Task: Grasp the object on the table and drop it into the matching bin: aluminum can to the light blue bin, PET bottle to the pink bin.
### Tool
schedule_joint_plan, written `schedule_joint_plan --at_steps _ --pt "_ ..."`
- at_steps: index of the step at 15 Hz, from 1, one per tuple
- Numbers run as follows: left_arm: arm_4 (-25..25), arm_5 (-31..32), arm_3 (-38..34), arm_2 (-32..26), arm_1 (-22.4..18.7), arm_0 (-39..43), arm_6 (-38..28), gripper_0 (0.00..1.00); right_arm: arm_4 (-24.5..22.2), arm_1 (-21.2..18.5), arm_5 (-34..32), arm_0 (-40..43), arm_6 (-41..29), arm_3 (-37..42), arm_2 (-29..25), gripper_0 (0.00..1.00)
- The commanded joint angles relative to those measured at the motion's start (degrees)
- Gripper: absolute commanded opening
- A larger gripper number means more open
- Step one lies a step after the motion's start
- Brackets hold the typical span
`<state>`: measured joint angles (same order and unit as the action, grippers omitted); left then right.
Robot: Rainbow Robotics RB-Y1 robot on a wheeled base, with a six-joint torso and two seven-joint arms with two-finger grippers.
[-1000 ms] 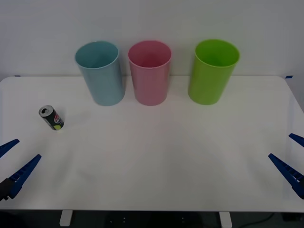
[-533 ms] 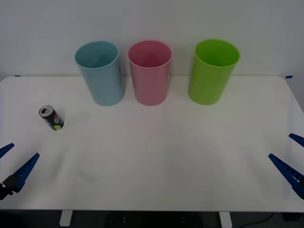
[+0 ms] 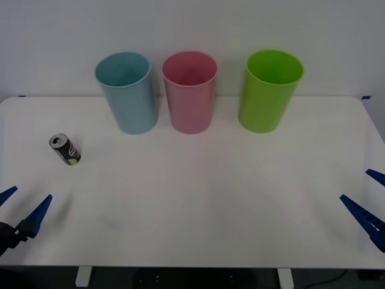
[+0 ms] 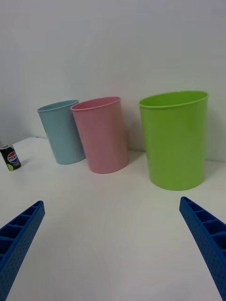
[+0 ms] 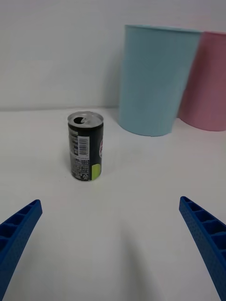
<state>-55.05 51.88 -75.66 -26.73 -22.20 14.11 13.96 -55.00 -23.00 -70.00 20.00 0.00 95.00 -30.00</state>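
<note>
Aluminum can (image 5: 86,146): glossy black printed body, bare silvery metal top. Light blue bin (image 3: 127,93), pink bin (image 3: 190,92), lime green bin (image 3: 268,91): smooth plastic, faint sheen. Table (image 3: 210,198): smooth, matt white. Gripper fingers (image 5: 206,235): ribbed blue plastic.

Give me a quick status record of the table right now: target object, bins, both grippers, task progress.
target: aluminum can, upright on the table, robot's left side, opened top
bins: light blue bin, pink bin, lime green bin, in a row at the far edge, all upright
nearest bin to can: light blue
left gripper: open, low at the near left edge, can ahead of it, not touching
right gripper: open, at the near right edge, empty
progress: can not yet grasped
</note>
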Motion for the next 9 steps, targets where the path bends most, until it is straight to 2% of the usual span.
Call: schedule_joint_plan --at_steps 1,4,9 --pt "3.0 -5.2 0.2 2.4 0.3 0.1 0.4 1.0 0.0 0.0 0.0 0.0 0.0 0.0 0.0 1.0" --pt "5.5 -8.1 0.2 3.3 0.4 0.0 0.7 1.0 0.0 0.0 0.0 0.0 0.0 0.0 0.0 1.0" --pt "5.7 -14.6 0.2 6.0 0.6 -2.3 0.9 1.0 0.0 0.0 0.0 0.0 0.0 0.0 0.0 1.0"
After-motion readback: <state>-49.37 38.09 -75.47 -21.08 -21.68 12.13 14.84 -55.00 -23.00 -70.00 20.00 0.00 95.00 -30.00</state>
